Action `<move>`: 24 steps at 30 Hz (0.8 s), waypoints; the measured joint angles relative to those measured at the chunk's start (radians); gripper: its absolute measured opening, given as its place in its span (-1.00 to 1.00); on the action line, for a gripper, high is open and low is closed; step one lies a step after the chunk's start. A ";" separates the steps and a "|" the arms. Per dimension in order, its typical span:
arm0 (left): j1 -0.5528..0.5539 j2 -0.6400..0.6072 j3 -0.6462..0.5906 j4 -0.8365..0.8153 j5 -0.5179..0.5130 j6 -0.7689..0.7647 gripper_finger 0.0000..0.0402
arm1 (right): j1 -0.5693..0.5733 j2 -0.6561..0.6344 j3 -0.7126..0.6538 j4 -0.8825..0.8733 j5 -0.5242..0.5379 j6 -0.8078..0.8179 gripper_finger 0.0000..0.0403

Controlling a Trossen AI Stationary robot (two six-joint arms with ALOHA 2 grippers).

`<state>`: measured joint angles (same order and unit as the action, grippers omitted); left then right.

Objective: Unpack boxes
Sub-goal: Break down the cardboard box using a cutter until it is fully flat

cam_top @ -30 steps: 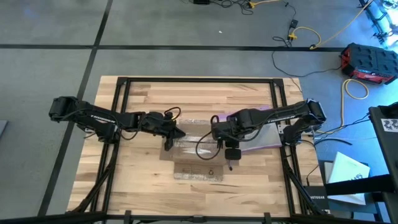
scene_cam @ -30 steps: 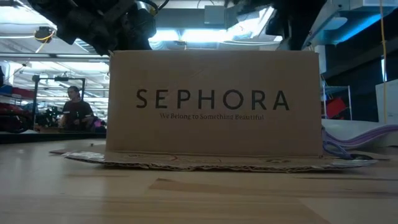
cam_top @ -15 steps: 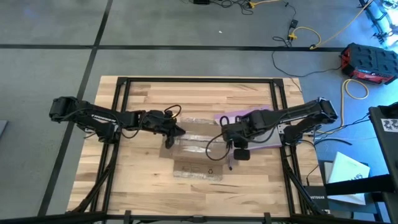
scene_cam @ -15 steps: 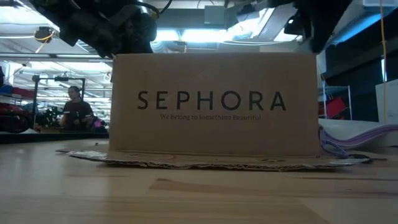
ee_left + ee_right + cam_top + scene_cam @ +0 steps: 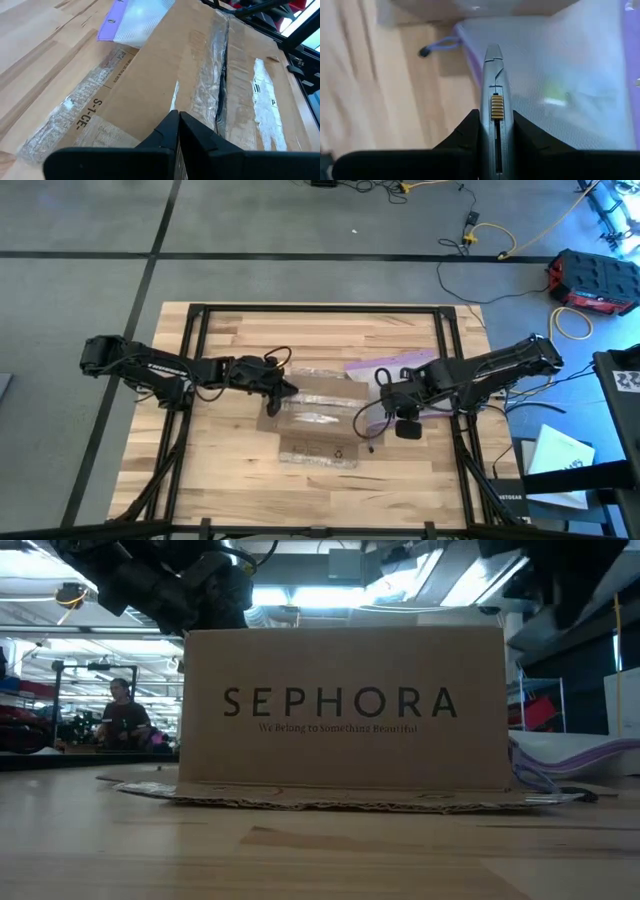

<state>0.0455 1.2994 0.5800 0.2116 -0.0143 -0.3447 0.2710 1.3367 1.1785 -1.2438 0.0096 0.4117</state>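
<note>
- Brown cardboard shipping box [image 5: 318, 415] with black "SEPHORA" lettering on its side sits near the middle of the pale wooden slatted counter [image 5: 230, 330], one flap lying flat on the wood toward the front edge.
- From the low view the lettered wall [image 5: 342, 708] stands upright, and a ragged flap edge spreads on the counter under it on both sides.
- Shiny clear tape [image 5: 210, 85] runs along the box's top seam, which shows a dark slit in the left wrist view.
- Left gripper [image 5: 287, 391] rests at the box's left top edge, its dark fingers [image 5: 172, 135] pressed together with nothing between them, the tips over the cardboard beside the taped seam.
- Right gripper [image 5: 383, 408] hangs off the box's right edge, apart from the cardboard, above the clear plastic bag with a purple zip edge [image 5: 395, 368].
- Its fingers [image 5: 470, 132] are clamped on a small grey knife-like tool [image 5: 495, 107] with a ribbed yellow slider; the blade end points over the bag.
- That bag lies just beside the box's right side, reaching toward the black frame rail [image 5: 455, 345] on the right.
- Bare wood is open behind the box up to the far rail, and across the front left corner of the counter.
- A person [image 5: 122, 712] is seen far back in the room, well apart from the counter.
</note>
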 joint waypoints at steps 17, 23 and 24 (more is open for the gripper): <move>0.010 0.004 -0.004 0.302 -0.004 0.006 -1.00 | 0.077 -0.090 -0.094 0.215 0.167 0.183 -0.73; 0.039 0.002 -0.002 0.404 -0.047 0.106 -1.00 | 0.076 -0.091 -0.094 0.327 0.323 0.298 -0.73; 0.056 0.002 -0.002 0.380 -0.093 0.089 -1.00 | 0.076 -0.091 -0.094 0.352 0.343 0.323 -0.73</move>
<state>0.1015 1.3016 0.5777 0.5919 -0.1069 -0.2557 0.3473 1.2461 1.0843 -0.8919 0.3527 0.7352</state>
